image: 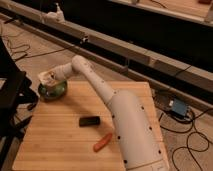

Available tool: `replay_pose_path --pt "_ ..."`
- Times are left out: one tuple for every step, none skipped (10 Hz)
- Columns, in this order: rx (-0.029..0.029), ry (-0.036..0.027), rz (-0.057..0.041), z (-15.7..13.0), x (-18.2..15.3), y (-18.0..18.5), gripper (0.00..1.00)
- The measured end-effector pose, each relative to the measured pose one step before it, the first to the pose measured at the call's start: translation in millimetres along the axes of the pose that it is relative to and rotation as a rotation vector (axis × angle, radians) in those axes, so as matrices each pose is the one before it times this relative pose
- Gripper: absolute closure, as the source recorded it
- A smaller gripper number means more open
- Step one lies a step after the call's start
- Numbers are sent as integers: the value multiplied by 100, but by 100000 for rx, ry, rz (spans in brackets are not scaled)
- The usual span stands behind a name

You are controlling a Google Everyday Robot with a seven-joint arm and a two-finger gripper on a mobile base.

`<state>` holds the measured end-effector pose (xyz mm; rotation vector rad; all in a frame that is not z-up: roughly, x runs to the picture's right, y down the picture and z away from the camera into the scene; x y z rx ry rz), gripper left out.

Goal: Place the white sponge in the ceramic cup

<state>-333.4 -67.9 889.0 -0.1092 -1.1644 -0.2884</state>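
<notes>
The ceramic cup [46,77] is a small green round bowl-like shape. It stands at the far left corner of the wooden table. My gripper [52,78] is at the end of the long white arm and sits right at the cup, just above it. The white sponge does not show as a separate thing; it is hidden at the gripper or the cup.
A black slab [89,120] lies mid-table and an orange stick-like object [103,142] lies nearer the front. The wooden table [60,145] has a black frame [10,95] at its left. A blue box [178,108] and cables lie on the floor at right.
</notes>
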Motion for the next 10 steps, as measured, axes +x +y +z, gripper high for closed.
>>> replay_pose_path --pt "-210 871 -572 -256 162 -92 31" --pt "-204 715 -202 -241 132 -28 31" --pt "97 685 -77 -315 78 -171 31" --pt "237 1182 -387 -543 104 -313 31" --pt "299 1500 -615 -763 87 -406 31" --pt "288 1447 -449 -754 136 -331 31" --pt "695 3017 -466 -1561 268 -596 31" --pt "1216 2850 279 -1463 366 -544 31" --pt "1151 1953 599 -1051 331 -368 31" --pt "390 864 342 -464 268 -63 31"
